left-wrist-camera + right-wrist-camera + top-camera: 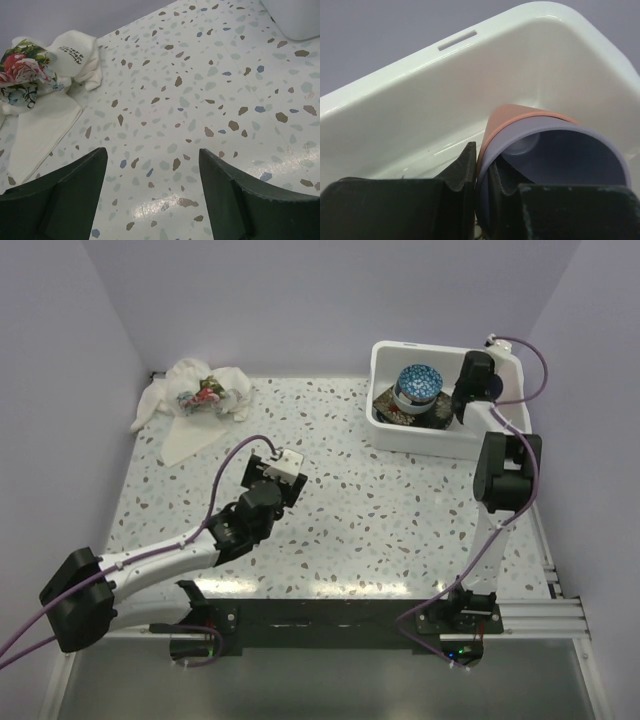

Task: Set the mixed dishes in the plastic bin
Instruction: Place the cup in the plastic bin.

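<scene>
Upper right of the overhead view, the right arm is reaching down into the plastic bin (425,440). Its wrist camera shows the right gripper (482,167) pinched narrow on the nested cups (555,150), a purple one sitting inside an orange one, with the rim caught between its fingers. The cups lie tilted inside the bin, with its white wall right behind them. Toward the bin's left end a blue-patterned bowl (417,383) is already in.

The left gripper (152,155) is out in the middle of the frame, spread wide with nothing between its fingers. Only speckled table (200,100) lies below it, and the white cloth (35,80) sits off to the upper left.

Risks now? That's a thin grip on a rim. If the arm pulls away before letting go, I'd expect the cups to come back out with it. And if the pinch has only one wall, the purple cup could slide free and clatter against the bowl.
</scene>
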Motion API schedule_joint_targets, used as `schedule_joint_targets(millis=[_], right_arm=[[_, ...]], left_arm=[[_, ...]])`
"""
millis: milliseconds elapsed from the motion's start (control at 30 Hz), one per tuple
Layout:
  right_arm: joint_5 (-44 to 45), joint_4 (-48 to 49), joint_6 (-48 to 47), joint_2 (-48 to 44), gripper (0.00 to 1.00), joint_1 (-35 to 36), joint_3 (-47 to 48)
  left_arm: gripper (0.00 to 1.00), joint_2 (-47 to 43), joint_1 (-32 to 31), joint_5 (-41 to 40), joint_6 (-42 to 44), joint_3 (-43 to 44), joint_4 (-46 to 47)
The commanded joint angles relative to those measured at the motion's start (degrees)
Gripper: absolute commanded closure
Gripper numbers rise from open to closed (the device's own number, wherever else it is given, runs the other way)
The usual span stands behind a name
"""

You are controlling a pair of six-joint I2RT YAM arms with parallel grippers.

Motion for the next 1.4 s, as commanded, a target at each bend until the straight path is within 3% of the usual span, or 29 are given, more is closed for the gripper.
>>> schedule_joint_targets(millis=[0,167,300,667,833,1267,1367], right_arm=[[1.9,-5.9,-2.8,-9.1,1.0,-0.2,-0.3],[0.2,-14.6,-6.8,-12.4,1.0,-0.3,0.9],[-4.0,-30.9,-9.5,-10.8,1.0,-0.6,8.2],[-11.5,-52.8,-8.2,-6.4,1.0,-1.4,18.9],[-13.5,-53.5,-7.7,-6.4,1.0,-2.6,17.3],[-16.7,-51.5,-6.5,-5.6,0.78,-4.3,13.9],[-16.8,-49.3,-6.1,-7.0,0.78,-4.3,11.4]], left_arm=[[0.22,-2.4,-0.3,-0.3,-0.2,0.3,2.3],[0.22,-3.6,-0.5,0.1,-0.3,0.4,1.8],[0.22,-4.4,-0.4,0.4,-0.5,0.4,1.6],[0.22,-4.8,-0.5,1.0,-0.7,0.4,1.5],[0.22,-4.9,-0.5,1.0,-0.7,0.4,1.5],[0.22,-4.7,-0.5,1.0,-0.6,0.4,1.5],[0.22,-4.7,-0.6,1.0,-0.6,0.4,1.4]])
